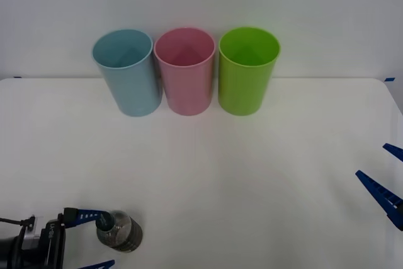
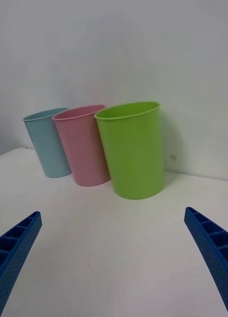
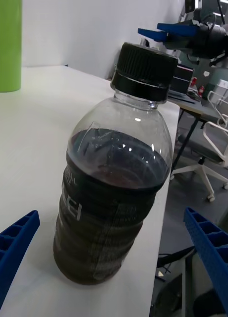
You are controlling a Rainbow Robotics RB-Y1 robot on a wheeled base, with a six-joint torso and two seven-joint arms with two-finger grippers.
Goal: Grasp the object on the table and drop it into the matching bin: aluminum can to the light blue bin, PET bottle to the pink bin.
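Left end effector (image 1: 94, 240) shown at near-left corner of counter (image 1: 252, 174), fingers apart, bottle (image 1: 119, 231) standing upright between them, not yet clamped. Right end effector (image 1: 384, 177) parked at right edge, fingers spread, nothing held. Advised: fingers to be closed squarely on ribbed label band, below cap, so round body is not squeezed out; pink bin (image 1: 185, 70) then to be targeted, between light blue bin (image 1: 128, 72) and green bin (image 1: 247, 70). Left wrist view: bottle seen near counter edge, dark label visible. Front view: all three bins placed along far edge.
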